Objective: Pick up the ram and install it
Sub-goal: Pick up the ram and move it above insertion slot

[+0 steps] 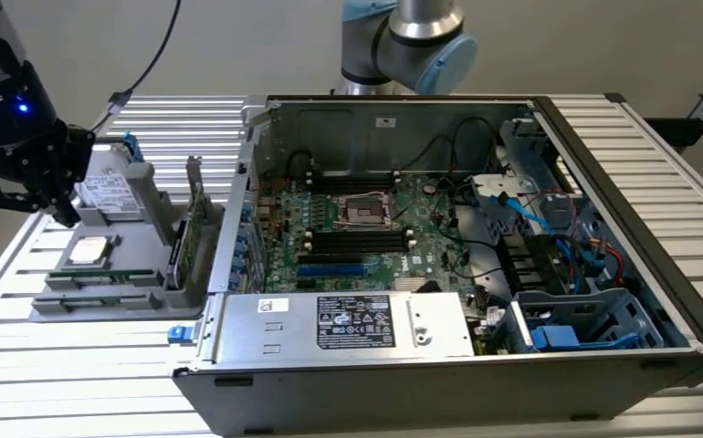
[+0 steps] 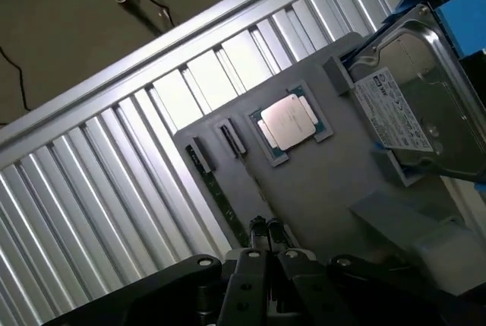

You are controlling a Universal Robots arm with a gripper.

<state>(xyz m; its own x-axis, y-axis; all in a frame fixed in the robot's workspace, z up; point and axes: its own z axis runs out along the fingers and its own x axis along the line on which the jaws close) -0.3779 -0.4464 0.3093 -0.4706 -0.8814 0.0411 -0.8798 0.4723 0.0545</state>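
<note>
Pick stage; the ram was not yet lifted.

**Position.** The ram stood on edge in a slot of the grey tray. The processor lay between it and the hard drive. The tray sat on the slatted table, at the exterior view's left of the open computer case.

**Gripper.** My gripper hung above the tray's left side, near the drive and apart from the ram. Its jaws were drawn together with nothing between them.

**Doing the pick well (my judgement).**
- Spread the jaws before descending, not over the stick.
- Turn the wrist so the pads face the board's two flat sides.
- Come down over the middle of its length, so it does not tip when raised.
- Close on the bare upper edge rather than on the chips.
- Pull straight up along the slot; any sideways drag would likely bind the thin board against the slot's clips.
- Keep clear of the processor just beside it.

**Count.**
- Ram: two.
- Processor: one.
- Hard drive: one.
- Expansion card standing upright at the tray's right edge: one.
- Tray slots for sticks: two, I think. Both looked to hold a ram stick, though the angle was poor.
- Case: one, with one motherboard lying inside it.
</note>
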